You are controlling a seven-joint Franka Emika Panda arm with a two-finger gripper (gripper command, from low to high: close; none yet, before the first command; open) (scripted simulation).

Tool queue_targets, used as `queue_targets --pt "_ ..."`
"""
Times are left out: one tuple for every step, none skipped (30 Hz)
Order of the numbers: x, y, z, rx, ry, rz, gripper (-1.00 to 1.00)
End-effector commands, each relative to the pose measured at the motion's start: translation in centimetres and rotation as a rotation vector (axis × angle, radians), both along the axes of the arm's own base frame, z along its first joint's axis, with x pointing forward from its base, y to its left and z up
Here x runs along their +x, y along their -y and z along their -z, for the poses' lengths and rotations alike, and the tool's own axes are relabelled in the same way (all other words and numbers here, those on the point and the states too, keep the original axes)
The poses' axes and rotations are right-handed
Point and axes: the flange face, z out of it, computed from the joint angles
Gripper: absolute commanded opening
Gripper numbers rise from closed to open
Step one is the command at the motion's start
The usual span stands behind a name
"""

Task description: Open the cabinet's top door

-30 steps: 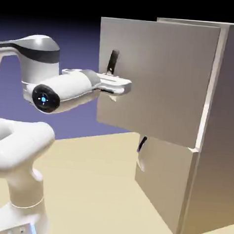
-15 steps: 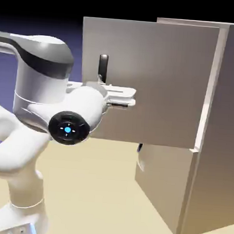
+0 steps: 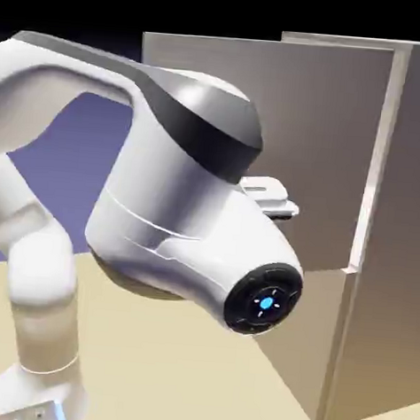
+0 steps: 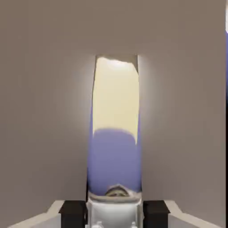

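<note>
The white arm [image 3: 161, 201] fills most of the exterior view, its bulky grey-capped joint with a blue-lit round cap sitting in front of the scene from 9 o'clock through the centre. Behind it stands the cabinet [image 3: 398, 237], a tall grey-beige box at 3 o'clock on the tan table [image 3: 174, 371]. The top door [image 3: 318, 124] is swung open, its broad flat panel reaching from the cabinet's front edge toward 10 o'clock, while the shorter lower door [image 3: 315, 337] sits beneath it at 5 o'clock. Only a small pale part of the hand shows past the arm, just in front of the top door's panel. In the hand view, the end effector [image 4: 115, 209] sits at 6 o'clock with its 2 dark fingertips [image 4: 73, 213] pressed close on the handle [image 4: 115, 133], a glossy upright bar that mirrors the table and backdrop, with the grey door panel filling everything around it.
</note>
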Motion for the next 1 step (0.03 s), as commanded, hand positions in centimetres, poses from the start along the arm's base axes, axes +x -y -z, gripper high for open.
queue_targets --pt "0.13 0.37 0.01 0.000 0.000 -0.013 -1.00"
